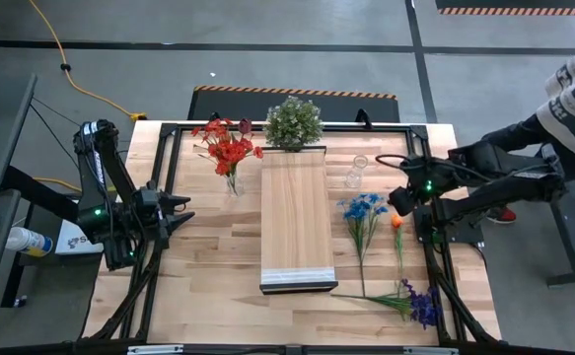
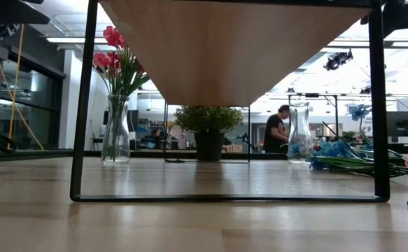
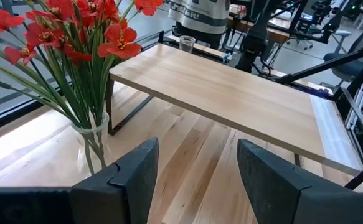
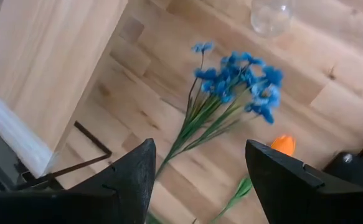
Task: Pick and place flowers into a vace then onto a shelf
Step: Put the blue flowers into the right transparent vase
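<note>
Red flowers stand in a clear glass vase left of the shelf, a raised light-wood plank with a pale near end. An empty clear vase stands upright right of the shelf. Blue flowers, an orange bloom and purple flowers lie flat on the table with the blue and orange ones' stems running toward the near edge and the purple ones' running left. My left gripper is open, left of the shelf and near the red-flower vase. My right gripper is open above the blue flowers' stems.
A bushy green potted plant stands at the shelf's far end. A black metal frame borders the table. A person's arm reaches in from the right beyond the table. Bare wood lies between the shelf and the blue flowers.
</note>
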`<state>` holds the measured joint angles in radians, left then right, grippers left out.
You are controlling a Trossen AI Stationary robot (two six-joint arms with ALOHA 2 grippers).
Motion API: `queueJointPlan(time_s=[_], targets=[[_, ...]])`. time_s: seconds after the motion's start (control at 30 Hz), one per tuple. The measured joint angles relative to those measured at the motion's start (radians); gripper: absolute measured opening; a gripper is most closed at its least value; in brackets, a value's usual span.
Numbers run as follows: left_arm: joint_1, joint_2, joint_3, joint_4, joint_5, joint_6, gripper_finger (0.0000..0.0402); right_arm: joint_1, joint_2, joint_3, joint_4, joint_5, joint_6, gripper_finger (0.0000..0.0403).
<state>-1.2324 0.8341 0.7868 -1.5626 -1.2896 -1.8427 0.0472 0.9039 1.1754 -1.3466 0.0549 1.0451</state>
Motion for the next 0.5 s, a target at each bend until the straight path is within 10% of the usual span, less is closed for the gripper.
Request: queueJointPlan(time_s=[0.5], targets=[[0.0,0.0,0.0,0.002,0.0,0.001,0.025,0.298,0.018,0.0,-0.066,0.125,0.397,0.0236]])
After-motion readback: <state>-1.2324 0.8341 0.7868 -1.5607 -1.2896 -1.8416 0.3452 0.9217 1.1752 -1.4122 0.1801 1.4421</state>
